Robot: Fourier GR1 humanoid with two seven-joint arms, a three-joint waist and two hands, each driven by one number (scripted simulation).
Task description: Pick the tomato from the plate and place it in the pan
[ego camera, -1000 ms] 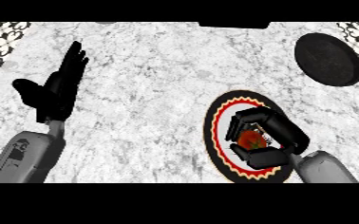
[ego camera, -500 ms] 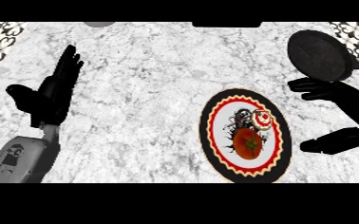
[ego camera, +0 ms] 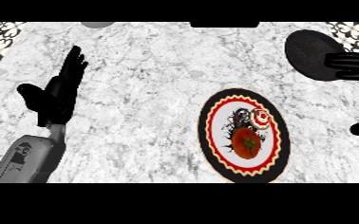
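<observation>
The red tomato (ego camera: 247, 142) lies on the patterned plate (ego camera: 210, 123), a round dish with a black rim and a red and cream zigzag ring, at the lower right of the head view. The black pan (ego camera: 308, 52) sits at the upper right of the marble counter. My right hand (ego camera: 345, 59) shows only at the right edge, open, its straight fingers lying over the pan's right side and its thumb tip lower down, well apart from the tomato. My left hand (ego camera: 60, 92) rests open at the left, fingers up.
A grey round object (ego camera: 98, 24) and a dark object (ego camera: 224, 24) peek in at the counter's far edge. Patterned items sit in the top corners (ego camera: 13, 28). Bare marble (ego camera: 147, 99) lies between the left hand and the plate.
One second ago my right hand was curled round the tomato on the plate. It opened and drew away to the right, now mostly out of view. The tomato stayed on the plate.
</observation>
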